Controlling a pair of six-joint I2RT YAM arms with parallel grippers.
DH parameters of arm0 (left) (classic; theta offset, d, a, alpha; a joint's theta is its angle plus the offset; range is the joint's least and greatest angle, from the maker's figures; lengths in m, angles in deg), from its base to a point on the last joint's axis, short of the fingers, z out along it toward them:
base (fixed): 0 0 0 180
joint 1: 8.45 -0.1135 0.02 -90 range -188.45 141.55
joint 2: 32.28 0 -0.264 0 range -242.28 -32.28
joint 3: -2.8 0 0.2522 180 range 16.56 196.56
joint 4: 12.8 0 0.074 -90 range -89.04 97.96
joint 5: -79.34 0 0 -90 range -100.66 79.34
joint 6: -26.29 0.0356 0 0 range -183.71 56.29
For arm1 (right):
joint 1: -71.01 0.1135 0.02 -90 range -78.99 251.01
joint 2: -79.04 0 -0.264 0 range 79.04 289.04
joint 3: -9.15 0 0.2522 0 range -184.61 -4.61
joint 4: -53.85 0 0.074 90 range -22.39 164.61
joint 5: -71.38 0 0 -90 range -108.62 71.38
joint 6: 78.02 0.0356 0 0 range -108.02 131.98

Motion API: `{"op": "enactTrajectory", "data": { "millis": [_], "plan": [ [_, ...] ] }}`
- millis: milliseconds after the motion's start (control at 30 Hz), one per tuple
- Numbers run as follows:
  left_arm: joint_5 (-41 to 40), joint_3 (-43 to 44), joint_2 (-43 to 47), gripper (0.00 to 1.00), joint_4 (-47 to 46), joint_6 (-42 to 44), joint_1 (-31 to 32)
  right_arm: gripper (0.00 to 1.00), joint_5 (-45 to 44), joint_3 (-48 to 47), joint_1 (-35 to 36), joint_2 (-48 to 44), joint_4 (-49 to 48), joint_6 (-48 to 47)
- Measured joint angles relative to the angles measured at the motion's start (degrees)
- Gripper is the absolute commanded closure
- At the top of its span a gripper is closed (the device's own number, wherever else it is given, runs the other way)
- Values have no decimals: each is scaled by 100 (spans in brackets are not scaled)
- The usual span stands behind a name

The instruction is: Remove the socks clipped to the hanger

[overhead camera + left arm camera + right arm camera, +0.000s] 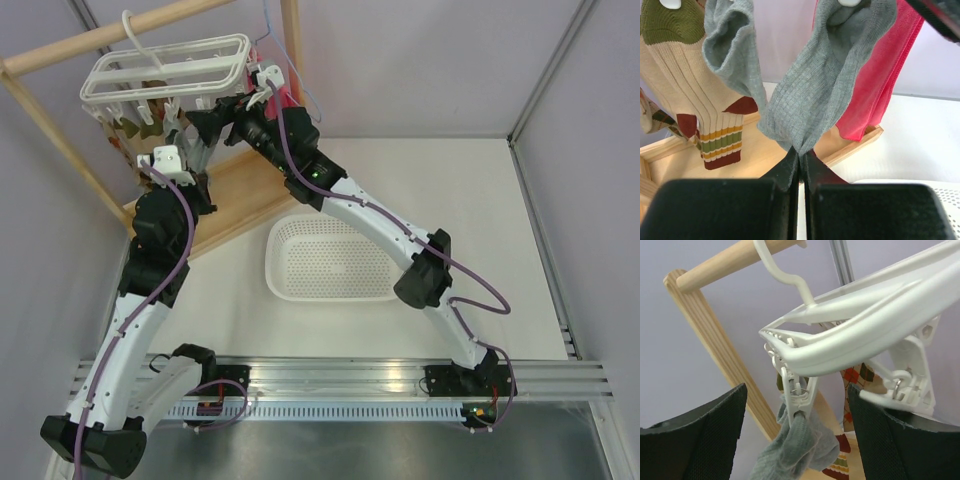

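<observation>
Clip release
My left gripper (pixel 800 167) pinches the grey sock (pixel 815 100) hem, straight below the clip (pixel 799 392); right gripper (pixel 796 415) straddles it — jaws spread.

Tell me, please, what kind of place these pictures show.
Probably a robot test bench staged as a laundry corner, not a home: a white table inside plain grey walls, robot arms on an aluminium rail, and a wooden rack carrying a clip hanger with socks.

A lab robot test cell: left arm (pixel 140 300) and right arm (pixel 370 215) bolted to a metal rail (pixel 340 378) at a white counter (pixel 480 200), plain panel walls (pixel 420 60), aluminium struts (pixel 545 72), a staged wooden rack (pixel 60 53).
</observation>
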Motion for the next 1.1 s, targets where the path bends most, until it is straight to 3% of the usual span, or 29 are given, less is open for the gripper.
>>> {"op": "enactTrajectory", "data": {
  "millis": [167,300,400,467,567,600,700,967,1067,1100],
  "plan": [
    [79,0,0,98,0,-35,0,28,2,-35,-81,170,-149,109],
    [92,0,0,98,-2,-39,0,44,2,-35,-131,273,-354,208],
    [101,0,0,98,0,-44,0,46,15,-44,-136,315,-525,260],
    [114,-2,0,98,-2,-50,0,53,63,-52,-131,323,-619,267],
    [116,-2,0,98,-2,-57,0,71,111,-81,-131,326,-774,302],
    [118,-2,0,98,-2,-59,0,82,125,-87,-131,326,-807,317],
    [120,-2,0,98,0,-68,0,99,155,-98,-127,326,-955,367],
    [120,-2,0,98,0,-74,0,99,168,-107,-116,326,-1049,389],
    [120,-2,0,98,0,-74,-2,56,168,-105,-116,326,-1051,393],
    [118,-2,0,98,0,-74,0,30,166,-96,-116,326,-1058,409]
  ]
}}
